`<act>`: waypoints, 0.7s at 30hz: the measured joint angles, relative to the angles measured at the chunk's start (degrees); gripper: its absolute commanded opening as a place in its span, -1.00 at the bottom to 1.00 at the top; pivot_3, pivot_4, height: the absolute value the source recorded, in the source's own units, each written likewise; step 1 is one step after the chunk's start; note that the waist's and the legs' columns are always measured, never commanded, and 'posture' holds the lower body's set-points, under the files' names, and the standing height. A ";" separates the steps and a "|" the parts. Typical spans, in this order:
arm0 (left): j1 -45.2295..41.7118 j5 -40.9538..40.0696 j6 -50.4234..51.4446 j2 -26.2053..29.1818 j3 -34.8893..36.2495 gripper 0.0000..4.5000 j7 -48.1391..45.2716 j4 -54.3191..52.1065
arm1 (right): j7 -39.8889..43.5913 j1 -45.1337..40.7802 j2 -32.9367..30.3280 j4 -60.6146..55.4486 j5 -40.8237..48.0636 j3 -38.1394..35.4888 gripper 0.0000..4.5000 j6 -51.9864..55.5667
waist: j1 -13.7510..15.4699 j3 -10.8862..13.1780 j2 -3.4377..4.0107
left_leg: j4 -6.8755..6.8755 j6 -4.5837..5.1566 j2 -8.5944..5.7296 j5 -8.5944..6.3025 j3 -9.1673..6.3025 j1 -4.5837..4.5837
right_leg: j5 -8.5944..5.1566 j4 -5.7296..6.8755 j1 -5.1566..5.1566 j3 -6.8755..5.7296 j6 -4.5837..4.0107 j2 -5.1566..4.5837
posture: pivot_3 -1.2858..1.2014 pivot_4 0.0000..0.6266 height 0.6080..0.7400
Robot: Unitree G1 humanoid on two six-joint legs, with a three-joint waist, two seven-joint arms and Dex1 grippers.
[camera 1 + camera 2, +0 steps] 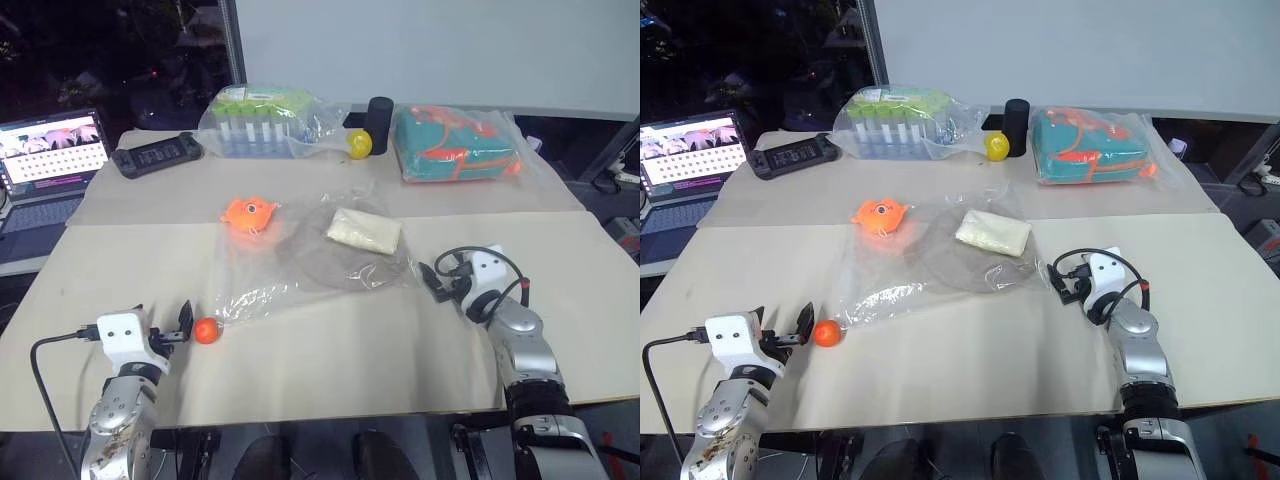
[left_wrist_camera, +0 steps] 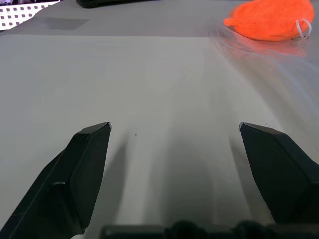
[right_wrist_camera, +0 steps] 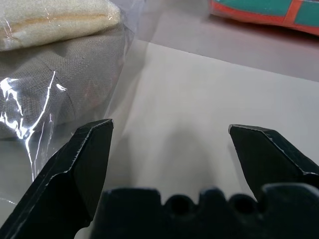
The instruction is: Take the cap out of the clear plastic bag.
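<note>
I read no labels. Woven tan cap [image 3: 60, 79] lay inside crinkly glossy clear plastic bag [image 1: 260, 285]; left gripper [image 2: 174, 149] and right gripper [image 3: 172, 149] gaped wide, empty.

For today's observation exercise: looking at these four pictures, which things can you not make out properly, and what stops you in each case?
- The cap: head views show it dimly through the clear plastic bag, with a cream block over part of it; its brim cannot be made out.
- The bag's opening: glare and creases hide it.
- Laptop: cut by the picture's edge, screen text too small.
- Orange knitted toy: cut off in the left wrist view.
</note>
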 measured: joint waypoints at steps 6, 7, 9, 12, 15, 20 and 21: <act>-3.33 -2.48 -2.09 0.80 2.21 0.97 -2.27 0.62 | -0.13 -0.74 -5.97 1.06 0.06 -2.93 1.00 0.00 | 0.80 0.02 0.00 | 0.07 0.00 -0.07 0.01 0.03 -0.05 | -0.01 0.01 -0.03 -0.02 0.01 -0.03 | 0.03 -0.52 1.00; -3.73 -2.72 -2.36 1.39 2.73 0.97 -2.64 0.57 | -0.24 -1.25 -7.63 1.18 0.08 -4.36 1.00 0.00 | 0.90 0.02 0.00 | 0.06 0.00 -0.07 0.00 0.04 -0.05 | -0.01 0.00 -0.02 -0.01 0.01 -0.02 | 0.03 -0.52 1.00; -4.18 -3.60 -2.56 1.75 3.27 0.97 -3.69 0.39 | -0.55 -3.00 -9.57 1.12 0.72 -6.58 1.00 0.03 | 0.80 0.02 0.00 | 0.06 0.00 -0.01 0.00 0.08 -0.02 | -0.01 -0.04 0.00 0.02 0.01 0.07 | 0.03 -0.52 1.00; -4.77 -5.37 -2.07 2.27 2.84 0.97 -5.92 -1.05 | 0.28 -5.98 -9.87 0.69 2.63 -7.02 1.00 2.48 | 0.05 0.04 -0.05 | 0.07 0.00 0.04 0.01 0.10 0.03 | -0.01 0.07 0.01 0.09 0.00 0.18 | 0.03 -0.52 1.00; -4.99 -8.05 -0.92 4.56 2.66 0.97 -8.58 -4.54 | 1.87 -8.93 -9.95 -0.95 4.65 -7.01 1.00 5.38 | -0.16 0.04 -0.05 | 0.07 0.00 0.06 0.00 0.12 0.08 | -0.02 0.11 0.02 0.15 -0.01 0.24 | 0.03 -0.52 1.00; 0.03 -13.80 2.75 9.77 2.53 0.97 -15.26 -11.65 | 5.01 -10.42 -9.04 -6.35 6.81 -5.29 1.00 9.57 | -0.23 0.04 -0.04 | 0.06 0.00 0.13 0.00 0.11 0.02 | -0.04 0.08 -0.04 0.17 -0.02 0.28 | 0.03 -0.52 1.00; 1.30 -14.87 3.67 10.89 2.55 0.97 -16.56 -12.86 | 5.50 -10.41 -8.42 -6.98 6.92 -4.57 1.00 10.40 | -0.16 0.05 -0.03 | 0.06 0.00 0.12 0.00 0.11 0.03 | -0.04 0.09 -0.04 0.17 -0.02 0.26 | 0.03 -0.52 1.00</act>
